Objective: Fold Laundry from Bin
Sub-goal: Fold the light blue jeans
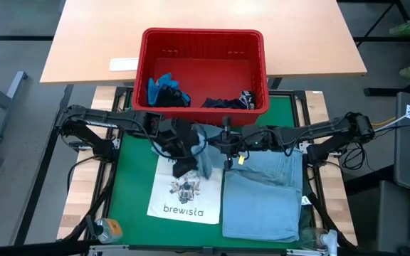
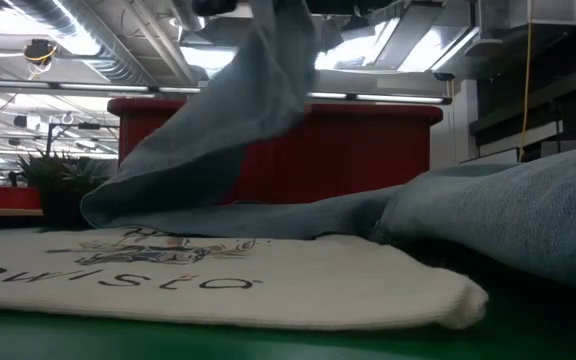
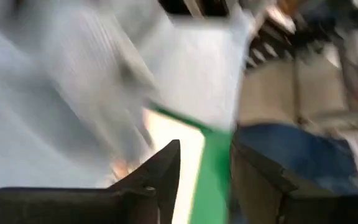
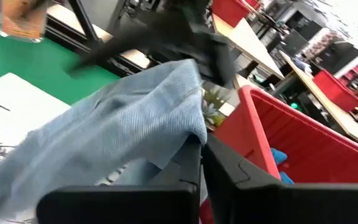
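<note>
A light blue denim shirt [image 1: 262, 192] lies on the green mat [image 1: 134, 163] at the right. One part of it [image 2: 258, 90] is raised above the white "brewista" tote bag [image 1: 187, 195]. My right gripper [image 4: 202, 140] is shut on that raised part, just near of the red bin [image 1: 203, 33]. My left gripper [image 3: 207, 149] is open beside the raised cloth, over the tote bag. Only mat and bag show between its fingers. The bin holds a bright blue garment [image 1: 166, 89] and a dark navy one [image 1: 230, 102]. My right gripper pinches an edge of the denim shirt's raised part [image 4: 191, 127] between its two fingers. The fingers come nearly level from the table's right. The cloth hangs slack from them, down toward the tote bag, and the rest of the shirt lies on the mat.
The bin [image 2: 368, 150] stands at the mat's far edge, against a wooden table [image 1: 205, 14]. A bottle [image 1: 109, 229] lies at the near left corner. Bare green mat shows left of the tote bag.
</note>
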Controlling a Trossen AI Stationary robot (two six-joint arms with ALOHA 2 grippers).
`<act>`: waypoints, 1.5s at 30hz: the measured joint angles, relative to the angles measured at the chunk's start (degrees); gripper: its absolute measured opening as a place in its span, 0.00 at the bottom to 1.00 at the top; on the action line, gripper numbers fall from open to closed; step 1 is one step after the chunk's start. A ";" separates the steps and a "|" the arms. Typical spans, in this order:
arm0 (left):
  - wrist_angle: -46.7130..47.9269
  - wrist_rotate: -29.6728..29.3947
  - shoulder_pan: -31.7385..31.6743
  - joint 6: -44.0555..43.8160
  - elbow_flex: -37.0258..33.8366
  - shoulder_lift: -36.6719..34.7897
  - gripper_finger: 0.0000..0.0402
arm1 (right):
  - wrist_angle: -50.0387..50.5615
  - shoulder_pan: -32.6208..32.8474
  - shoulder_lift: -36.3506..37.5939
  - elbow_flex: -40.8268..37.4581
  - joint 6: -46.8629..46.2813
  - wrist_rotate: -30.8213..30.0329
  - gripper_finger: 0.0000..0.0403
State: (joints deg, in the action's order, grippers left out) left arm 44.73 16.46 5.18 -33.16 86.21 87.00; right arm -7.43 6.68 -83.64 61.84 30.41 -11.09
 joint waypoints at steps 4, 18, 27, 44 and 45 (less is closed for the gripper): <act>5.92 1.85 1.87 -2.57 0.00 0.00 0.37 | 0.08 0.00 0.02 0.00 0.00 -0.46 0.01; 30.41 -35.34 14.44 -9.44 -0.01 0.02 0.36 | 9.16 0.04 0.07 0.00 1.84 -8.51 0.02; 29.05 -39.85 16.16 -14.74 -10.82 0.01 0.34 | 14.70 0.04 0.09 0.00 4.54 -12.48 0.01; 18.63 -44.27 11.15 -14.92 -37.05 0.02 0.34 | 21.25 -2.19 0.09 0.00 4.64 -17.65 0.02; 17.82 -44.64 10.71 -14.95 -37.81 0.02 0.34 | 21.22 -2.58 0.09 0.00 4.64 -17.62 0.02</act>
State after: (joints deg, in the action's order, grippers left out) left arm 62.54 -28.18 15.89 -48.11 48.41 87.02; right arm 13.79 4.10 -83.55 61.84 35.05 -28.71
